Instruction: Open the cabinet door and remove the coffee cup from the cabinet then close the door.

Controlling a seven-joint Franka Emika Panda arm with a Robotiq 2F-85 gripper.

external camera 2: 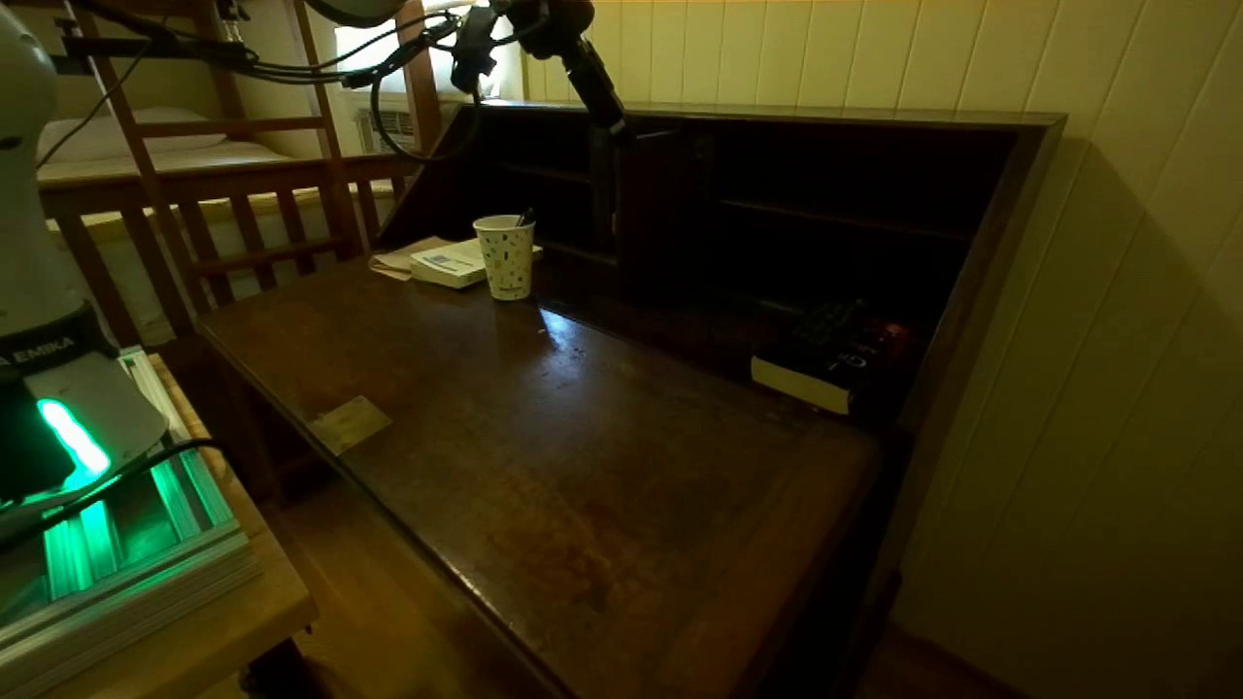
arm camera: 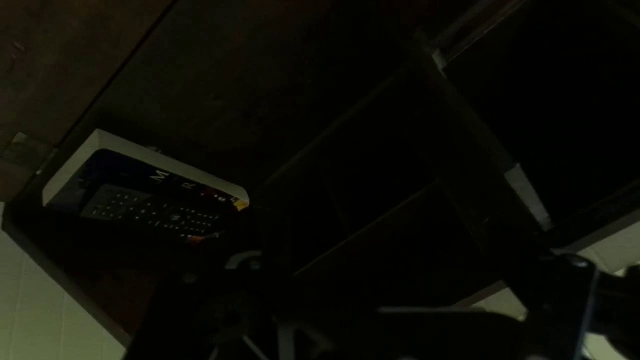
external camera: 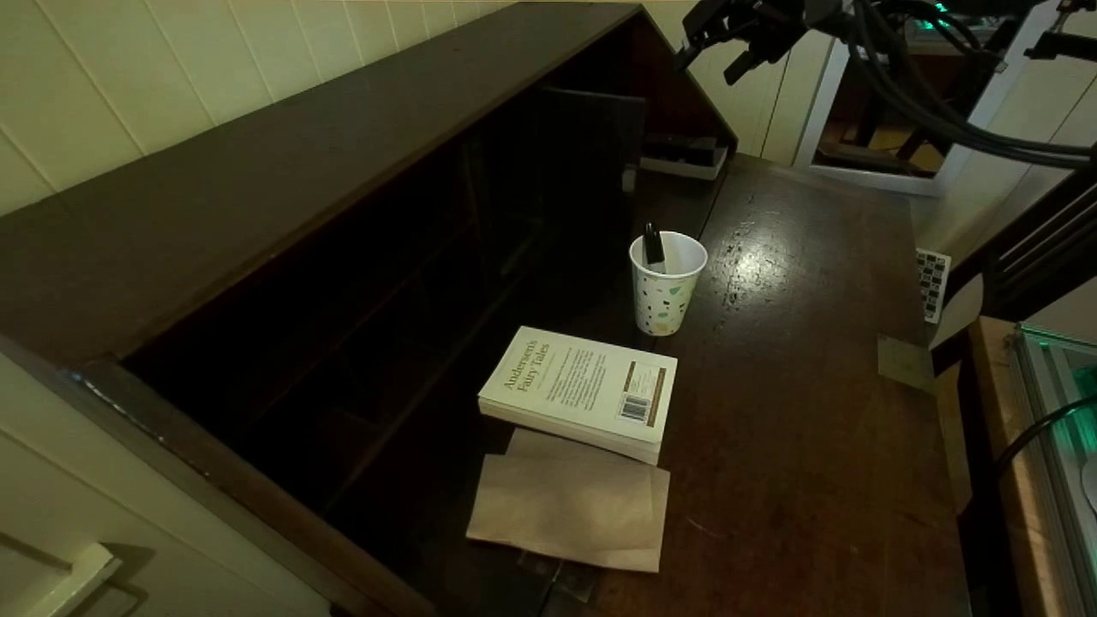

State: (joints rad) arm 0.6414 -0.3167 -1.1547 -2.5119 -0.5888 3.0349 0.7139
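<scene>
One coffee cup (external camera: 662, 302) stands upright on the worktop (external camera: 797, 428), outside the cabinet (external camera: 343, 141) — pale, flecked with small coloured shapes, a black stick (external camera: 654, 246) leaning up past its rim. Near it lies a thick white book (external camera: 591, 386), Andersen's Fairy Tales by the print, with some brown paper (external camera: 570, 514) right at its edge; whether the paper runs beneath, I can't quite make out.

Behind the cup, the cabinet door (external camera: 591, 154) juts out towards the worktop, standing open. It's so dim inside the cabinet that I can't read its compartments. Above the door's top corner — close, though in an exterior view a gap shows between them — hangs the claw (external camera: 707, 71), its fingers spread wide.

At one end of the cabinet, just by the side wall, a thick dark book (arm camera: 150, 190) lies flat inside. Across the worktop the white arm (external camera 2: 29, 223) rises, a green light (external camera 2: 73, 437) glowing low down, and past the worktop's end stands a wooden bed (external camera 2: 248, 176).
</scene>
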